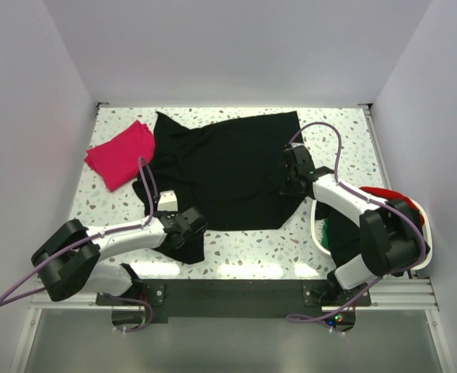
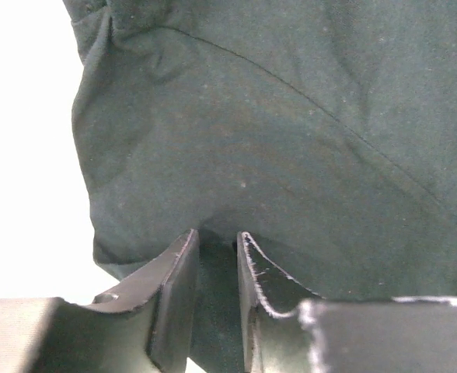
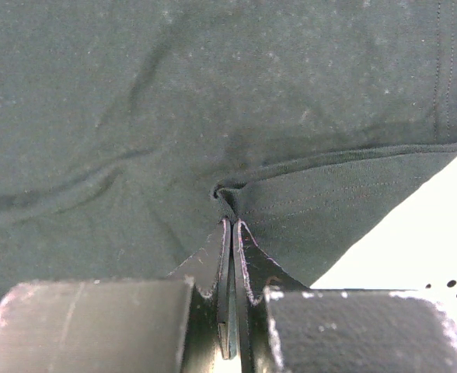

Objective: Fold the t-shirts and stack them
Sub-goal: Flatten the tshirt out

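A large black t-shirt (image 1: 228, 171) lies spread over the middle of the table. A magenta-pink t-shirt (image 1: 121, 154), folded to a small rectangle, sits at the back left, next to the black one's sleeve. My left gripper (image 1: 188, 224) is down at the black shirt's near left corner. In the left wrist view its fingers (image 2: 217, 237) stand a narrow gap apart, with black t-shirt cloth (image 2: 291, 116) lying in the gap. My right gripper (image 1: 293, 172) is at the shirt's right edge. Its jaws (image 3: 230, 221) are shut, pinching a pucker of the black t-shirt (image 3: 174, 101) by the hem.
A white basket (image 1: 315, 233) stands at the near right, under the right arm, with a red shirt (image 1: 380, 192) and a green one (image 1: 339, 229) in it. Bare speckled table (image 1: 244, 250) shows in front of the black shirt. White walls close in the sides and back.
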